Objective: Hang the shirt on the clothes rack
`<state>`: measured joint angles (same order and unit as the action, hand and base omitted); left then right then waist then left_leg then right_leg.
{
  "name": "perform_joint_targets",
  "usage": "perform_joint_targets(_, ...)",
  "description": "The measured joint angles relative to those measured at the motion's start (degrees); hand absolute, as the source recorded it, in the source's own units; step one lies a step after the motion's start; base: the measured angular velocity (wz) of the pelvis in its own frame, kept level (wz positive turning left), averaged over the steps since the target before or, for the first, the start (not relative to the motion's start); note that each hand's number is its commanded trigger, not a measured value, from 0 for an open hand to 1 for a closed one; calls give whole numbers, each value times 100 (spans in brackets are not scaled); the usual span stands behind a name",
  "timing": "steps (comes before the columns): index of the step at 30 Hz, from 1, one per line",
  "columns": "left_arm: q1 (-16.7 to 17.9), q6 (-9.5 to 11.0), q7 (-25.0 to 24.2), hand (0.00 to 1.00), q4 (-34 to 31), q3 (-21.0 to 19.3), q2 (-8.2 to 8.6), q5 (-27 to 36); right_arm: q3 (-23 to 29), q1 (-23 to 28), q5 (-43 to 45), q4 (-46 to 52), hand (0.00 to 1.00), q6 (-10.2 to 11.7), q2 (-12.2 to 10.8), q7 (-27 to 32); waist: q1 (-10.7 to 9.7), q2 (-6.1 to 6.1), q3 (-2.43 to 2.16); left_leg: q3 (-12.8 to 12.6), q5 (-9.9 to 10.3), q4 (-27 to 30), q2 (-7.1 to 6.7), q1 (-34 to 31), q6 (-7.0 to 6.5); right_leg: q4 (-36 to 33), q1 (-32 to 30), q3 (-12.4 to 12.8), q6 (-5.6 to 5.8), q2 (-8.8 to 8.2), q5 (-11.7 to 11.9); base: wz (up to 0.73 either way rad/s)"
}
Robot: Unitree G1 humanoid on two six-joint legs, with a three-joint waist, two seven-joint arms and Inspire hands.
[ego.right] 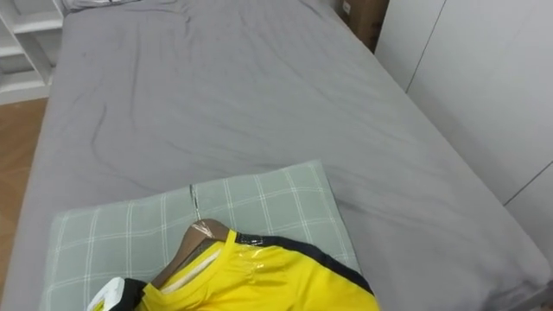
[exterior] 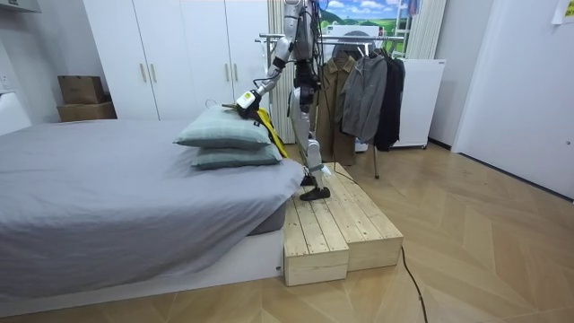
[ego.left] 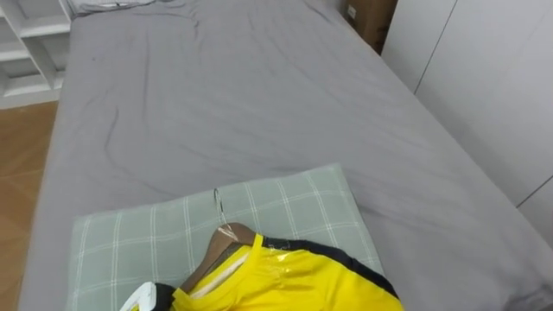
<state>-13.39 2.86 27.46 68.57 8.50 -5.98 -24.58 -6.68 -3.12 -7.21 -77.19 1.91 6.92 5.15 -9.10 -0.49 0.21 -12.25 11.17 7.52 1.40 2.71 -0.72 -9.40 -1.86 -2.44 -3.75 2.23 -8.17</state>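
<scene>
A bed with a grey sheet and 2 pillows, in a room with white furniture.
The upper pillow is pale green with a check pattern and lies on the lower pillow at the end of the bed beside a low wooden platform on the parquet floor. On the far side of the bed a white wardrobe stands along the wall, with 2 stacked cardboard boxes next to it. A white shelf unit is at the other side of the bed.
</scene>
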Motion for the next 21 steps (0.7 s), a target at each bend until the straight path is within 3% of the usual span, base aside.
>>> perform_joint_targets(6, 49, 39, 234, 100, -8, 182, -13, 28, 4, 6, -1, 133, 0, 10, 1, 30, -13, 28, 5, 51, 0, -1, -5, 15, 0, 79, 56, 7, 12, -1, 8, 2)
perform_joint_targets(11, 71, 87, 328, 100, -52, 108, -9, 24, 5, 24, -4, 128, 0, 9, 0, 27, 10, 67, 16, 57, 0, 1, -5, 48, 0, 76, 84, 0, 12, 18, 8, 0)
perform_joint_targets(21, 278, 123, 521, 100, -599, 85, -22, -32, 65, 35, 77, 125, 0, 11, 25, 34, 6, 117, 19, 153, 0, 8, -5, 92, 0, 67, 138, -89, 8, 13, 10, 3)
